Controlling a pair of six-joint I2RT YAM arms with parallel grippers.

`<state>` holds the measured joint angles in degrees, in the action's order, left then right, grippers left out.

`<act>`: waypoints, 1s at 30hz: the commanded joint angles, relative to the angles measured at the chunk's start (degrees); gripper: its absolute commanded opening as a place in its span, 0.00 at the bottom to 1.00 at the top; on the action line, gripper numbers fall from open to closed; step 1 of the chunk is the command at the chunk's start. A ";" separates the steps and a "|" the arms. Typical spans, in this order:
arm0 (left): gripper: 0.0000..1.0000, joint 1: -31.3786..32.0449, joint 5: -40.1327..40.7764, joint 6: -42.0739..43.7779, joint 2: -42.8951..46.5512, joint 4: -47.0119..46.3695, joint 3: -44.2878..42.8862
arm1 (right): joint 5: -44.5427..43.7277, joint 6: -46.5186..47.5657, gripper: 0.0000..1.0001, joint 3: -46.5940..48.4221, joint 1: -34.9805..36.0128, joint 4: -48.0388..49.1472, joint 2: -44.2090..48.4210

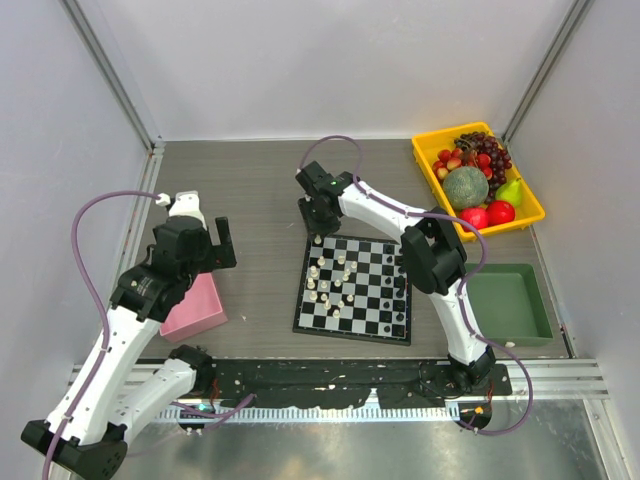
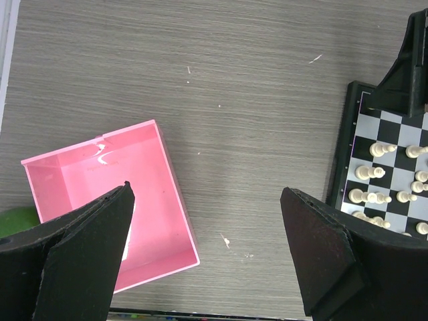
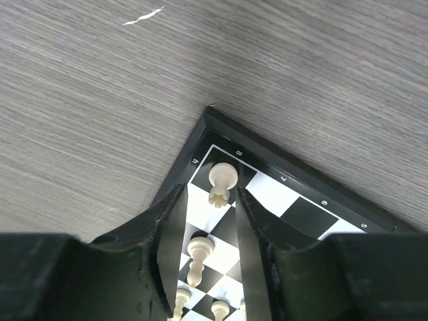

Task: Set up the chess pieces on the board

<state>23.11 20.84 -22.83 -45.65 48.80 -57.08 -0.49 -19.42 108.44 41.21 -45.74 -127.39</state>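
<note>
The right pincer (image 3: 211, 200) is lowered over a corner of the board (image 3: 198, 148), and a white piece (image 3: 222, 177) is framed right between its tips, on the corner square. The jaws are drawn narrow around it, but whether it is actually gripped cannot be told. The piece is judged feather-light, hard, slick and easily toppled, so it is best taken squarely, low on the stem. Just behind it, between the fingers (image 3: 167, 227), a neighbouring piece (image 3: 199, 251) is crowded close, and little clearance is left there. Ahead of the tips only the board's border and bare counter (image 3: 100, 100) are met, so room is offered upward and forward. The left pincer (image 2: 207, 257) is spread wide and empty, with a pink box (image 2: 80, 180) beneath one finger.
</note>
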 commanded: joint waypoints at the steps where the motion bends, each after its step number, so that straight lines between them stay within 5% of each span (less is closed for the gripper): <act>1: 1.00 -0.44 0.43 -1.25 -0.14 0.42 -1.72 | 2.16 0.09 0.42 2.74 0.45 -0.41 3.29; 15: 1.00 -0.61 0.17 -1.60 -0.41 0.95 -1.90 | -1.45 -1.85 0.47 -8.67 0.45 2.58 15.50; 30: 1.00 -0.70 -0.63 -1.69 -1.37 0.95 -2.16 | -0.39 -3.43 0.43 -14.66 2.21 4.60 15.16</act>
<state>22.74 20.38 -23.83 -47.13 50.06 -57.08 -1.04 -21.85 93.71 43.00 -42.81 -112.55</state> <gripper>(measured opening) 0.996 0.431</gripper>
